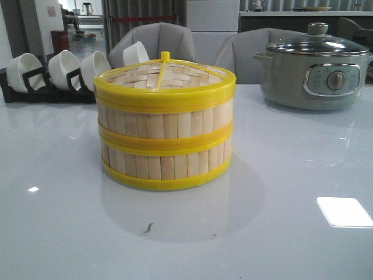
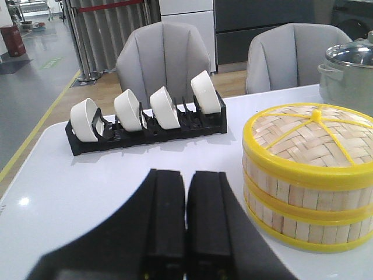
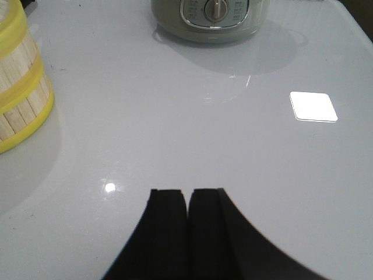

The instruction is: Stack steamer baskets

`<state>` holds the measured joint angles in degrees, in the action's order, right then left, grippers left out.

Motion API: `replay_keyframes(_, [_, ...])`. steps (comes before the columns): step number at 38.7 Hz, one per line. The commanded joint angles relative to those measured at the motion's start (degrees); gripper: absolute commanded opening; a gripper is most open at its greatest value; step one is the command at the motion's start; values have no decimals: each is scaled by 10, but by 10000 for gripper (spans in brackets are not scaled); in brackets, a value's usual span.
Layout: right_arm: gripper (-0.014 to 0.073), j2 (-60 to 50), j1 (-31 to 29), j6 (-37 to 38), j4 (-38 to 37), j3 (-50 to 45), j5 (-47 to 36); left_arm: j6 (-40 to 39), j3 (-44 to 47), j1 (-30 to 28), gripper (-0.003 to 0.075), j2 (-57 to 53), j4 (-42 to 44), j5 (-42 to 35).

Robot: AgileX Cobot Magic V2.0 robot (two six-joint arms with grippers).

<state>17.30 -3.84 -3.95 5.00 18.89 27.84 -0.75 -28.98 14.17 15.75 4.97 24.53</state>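
Two steamer baskets stand stacked in the middle of the table: the upper steamer basket [image 1: 166,114] rests squarely on the lower steamer basket [image 1: 166,163], and a woven lid [image 2: 315,137] with yellow ribs covers the top. Both have pale bamboo-slat walls and yellow rims. My left gripper [image 2: 186,175] is shut and empty, apart from the stack [image 2: 306,192], which shows beside it in the left wrist view. The right gripper [image 3: 187,192] is shut too, holding nothing above bare table, with the stack's edge [image 3: 17,93] off to one side. Neither gripper shows in the front view.
A grey-green electric pot [image 1: 315,73] with a glass lid stands at the back right. At the back left, a black rack [image 1: 46,87] holds several white bowls [image 1: 64,67]. Grey chairs [image 1: 154,41] stand behind the table.
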Motion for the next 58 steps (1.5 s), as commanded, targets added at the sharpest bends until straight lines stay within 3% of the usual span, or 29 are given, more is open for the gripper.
replay_keyframes(1, [66, 3, -3, -2, -2, 17, -42, -5, -16, 0, 85, 7, 0, -52])
replay_keyframes(44, [66, 3, -3, -2, -2, 17, -42, -5, -12, 0, 85, 7, 2, -53])
replay_keyframes(58, [66, 3, -3, -2, -2, 17, -42, -5, 53, -42, 85, 2, -1, -117])
